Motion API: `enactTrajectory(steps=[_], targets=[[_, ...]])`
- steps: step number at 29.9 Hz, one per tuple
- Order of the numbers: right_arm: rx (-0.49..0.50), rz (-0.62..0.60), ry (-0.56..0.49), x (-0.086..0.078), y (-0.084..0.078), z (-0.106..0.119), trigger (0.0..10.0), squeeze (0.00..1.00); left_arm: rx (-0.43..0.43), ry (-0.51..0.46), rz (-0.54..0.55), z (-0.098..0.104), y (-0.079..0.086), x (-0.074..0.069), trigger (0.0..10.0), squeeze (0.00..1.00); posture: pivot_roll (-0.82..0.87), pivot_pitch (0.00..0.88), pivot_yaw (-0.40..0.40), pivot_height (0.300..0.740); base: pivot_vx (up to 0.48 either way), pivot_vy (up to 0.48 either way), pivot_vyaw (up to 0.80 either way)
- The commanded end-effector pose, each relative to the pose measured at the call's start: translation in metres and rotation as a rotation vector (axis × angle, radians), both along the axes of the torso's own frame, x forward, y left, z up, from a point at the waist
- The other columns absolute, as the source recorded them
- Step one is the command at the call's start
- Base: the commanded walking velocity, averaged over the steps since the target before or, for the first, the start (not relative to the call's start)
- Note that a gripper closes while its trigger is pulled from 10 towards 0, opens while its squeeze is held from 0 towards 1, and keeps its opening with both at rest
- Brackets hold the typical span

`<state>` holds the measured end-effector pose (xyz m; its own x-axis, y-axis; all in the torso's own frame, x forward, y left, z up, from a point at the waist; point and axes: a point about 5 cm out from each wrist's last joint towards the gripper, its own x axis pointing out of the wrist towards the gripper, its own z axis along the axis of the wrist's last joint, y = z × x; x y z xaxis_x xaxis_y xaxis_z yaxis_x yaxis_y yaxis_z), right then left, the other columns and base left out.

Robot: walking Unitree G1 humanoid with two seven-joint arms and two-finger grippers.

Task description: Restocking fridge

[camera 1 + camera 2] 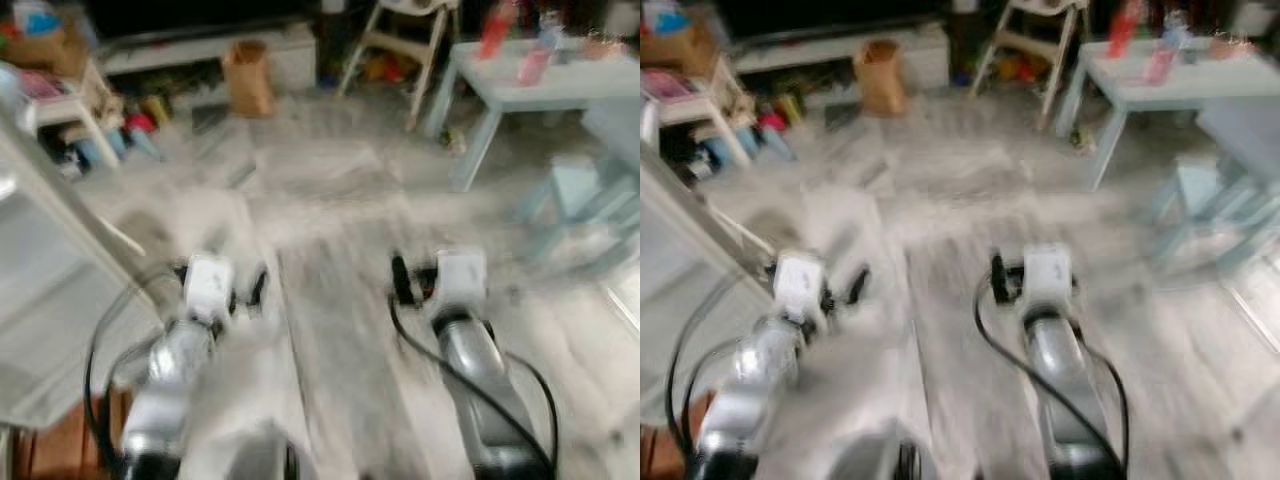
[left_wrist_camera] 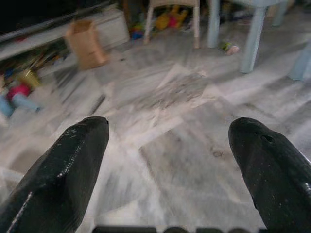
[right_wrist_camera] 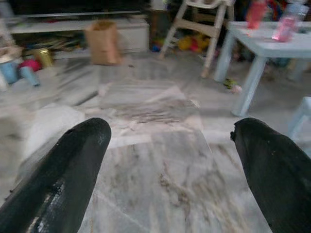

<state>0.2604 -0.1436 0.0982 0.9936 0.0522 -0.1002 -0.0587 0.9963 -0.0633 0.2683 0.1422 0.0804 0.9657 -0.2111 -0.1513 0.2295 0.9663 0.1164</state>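
Observation:
The head views are blurred. Both silver arms reach forward over a marble floor (image 1: 330, 200). My left gripper (image 2: 169, 133) is open, with bare floor between its two black fingers (image 2: 73, 160). My right gripper (image 3: 171, 133) is also open and holds nothing. In the left eye view the left gripper (image 1: 215, 285) and the right gripper (image 1: 440, 280) hang side by side above the floor. A red bottle (image 3: 256, 13) and a pink bottle (image 3: 285, 26) stand on a pale blue table (image 1: 560, 90) at the far right.
A large pale grey panel (image 1: 50, 260) stands close on my left. A brown paper bag (image 1: 248, 78) sits by a low white shelf (image 1: 200, 50) at the back. A wooden high chair (image 1: 400, 50), a light blue stool (image 1: 580, 190) and toys (image 1: 130, 130) are around.

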Motion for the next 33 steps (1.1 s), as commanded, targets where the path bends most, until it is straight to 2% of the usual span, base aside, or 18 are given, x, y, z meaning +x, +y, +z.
enactTrajectory(steps=[1, 4, 11, 13, 14, 15, 16, 17, 18, 19, 20, 21, 23, 26, 28, 29, 31, 33], targets=[[-0.004, -0.022, -0.013, 0.002, -0.007, 0.004, 10.0, 0.0, -0.002, -0.012, -0.012, 0.004, -0.006, 0.004, 10.0, 0.0, 0.03, 0.071, 0.054, 0.74, 0.48, 0.0, -0.8], [-0.004, -0.028, -0.024, 0.002, -0.008, 0.005, 10.0, 0.0, 0.003, -0.039, -0.038, 0.007, -0.01, 0.006, 10.0, 0.0, 0.03, 0.071, 0.049, 0.74, 0.48, 0.0, -0.8], [0.016, -0.029, -0.019, 0.005, -0.008, 0.005, 10.0, 0.0, -0.017, -0.026, -0.03, 0.004, -0.013, 0.006, 10.0, 0.0, 0.03, 0.072, 0.042, 0.74, 0.48, 0.0, -0.8], [0.021, -0.025, -0.019, 0.005, -0.007, 0.004, 10.0, 0.0, -0.135, -0.002, 0.023, 0.004, -0.013, 0.006, 10.0, 0.0, 0.03, 0.073, 0.038, 0.74, 0.48, 0.0, -0.8], [0.029, -0.023, -0.018, 0.005, -0.007, 0.004, 10.0, 0.0, -0.249, 0.037, 0.075, 0.002, -0.013, 0.007, 10.0, 0.0, 0.03, 0.071, 0.036, 0.74, 0.48, 0.0, -0.8], [0.04, -0.025, -0.015, 0.006, -0.006, 0.004, 10.0, 0.0, -0.415, 0.096, 0.132, 0.0, -0.015, 0.009, 10.0, 0.0, 0.03, 0.071, 0.031, 0.74, 0.48, 0.0, -0.8], [0.049, -0.029, -0.011, 0.006, -0.007, 0.003, 10.0, 0.0, -0.525, 0.136, 0.161, -0.001, -0.018, 0.009, 10.0, 0.0, 0.03, 0.071, 0.032, 0.74, 0.42, 0.0, -0.8], [0.049, -0.029, -0.011, 0.006, -0.007, 0.003, 10.0, 0.0, -0.525, 0.136, 0.161, -0.001, -0.018, 0.009, 10.0, 0.0, 0.03, 0.071, 0.032, 0.74, 0.42, 0.0, -0.8], [0.053, -0.031, -0.008, 0.007, -0.007, 0.002, 10.0, 0.0, -0.606, 0.181, 0.134, -0.005, -0.025, 0.01, 10.0, 0.0, 0.03, 0.069, 0.029, 0.74, 0.356, 0.0, -0.8], [0.054, -0.027, -0.018, 0.008, -0.007, 0.004, 10.0, 0.0, -0.509, 0.171, 0.071, -0.008, -0.033, 0.015, 10.0, 0.0, 0.01, 0.068, 0.027, 0.74, 0.0, 0.0, -0.8], [0.054, -0.025, -0.026, 0.009, -0.007, 0.006, 10.0, 0.0, -0.48, 0.156, 0.038, -0.006, -0.037, 0.017, 10.0, 0.0, 0.01, 0.07, 0.027, 0.74, 0.0, 0.0, -0.71], [0.055, -0.024, -0.03, 0.009, -0.008, 0.007, 10.0, 0.0, -0.464, 0.145, 0.021, -0.005, -0.039, 0.018, 10.0, 0.0, 0.0, 0.068, 0.028, 0.74, 0.0, 0.0, -0.71], [0.055, -0.016, -0.042, 0.009, -0.008, 0.01, 10.0, 0.0, -0.499, 0.139, 0.002, 0.001, -0.045, 0.021, 10.0, 0.0, 0.0, 0.064, 0.027, 0.74, 0.0, 0.0, 0.0], [0.041, -0.018, -0.046, 0.009, -0.009, 0.009, 10.0, 0.0, -0.427, 0.103, -0.036, 0.007, -0.05, 0.025, 10.0, 0.0, 0.0, 0.058, 0.03, 0.74, 0.0, 0.0, 0.0], [0.04, -0.042, -0.057, 0.009, -0.011, 0.01, 10.0, 0.0, -0.396, 0.085, -0.035, 0.01, -0.049, 0.026, 10.0, 0.0, 0.0, 0.054, 0.034, 0.74, 0.0, 0.0, 0.0], [0.009, -0.061, -0.093, 0.008, -0.013, 0.015, 10.0, 0.0, -0.384, 0.049, -0.003, 0.013, -0.04, 0.026, 10.0, 0.0, 0.0, 0.05, 0.04, 0.74, 0.0, 0.0, 0.0], [-0.001, -0.063, -0.103, 0.007, -0.013, 0.016, 10.0, 0.0, -0.377, 0.034, 0.007, 0.014, -0.036, 0.025, 10.0, 0.0, 0.0, 0.05, 0.043, 0.74, 0.0, 0.0, 0.0], [-0.027, -0.063, -0.122, 0.003, -0.015, 0.017, 10.0, 0.0, -0.291, -0.068, 0.057, 0.018, -0.02, 0.022, 10.0, 0.0, 0.0, 0.05, 0.045, 0.74, 0.0, 0.0, 0.0]])
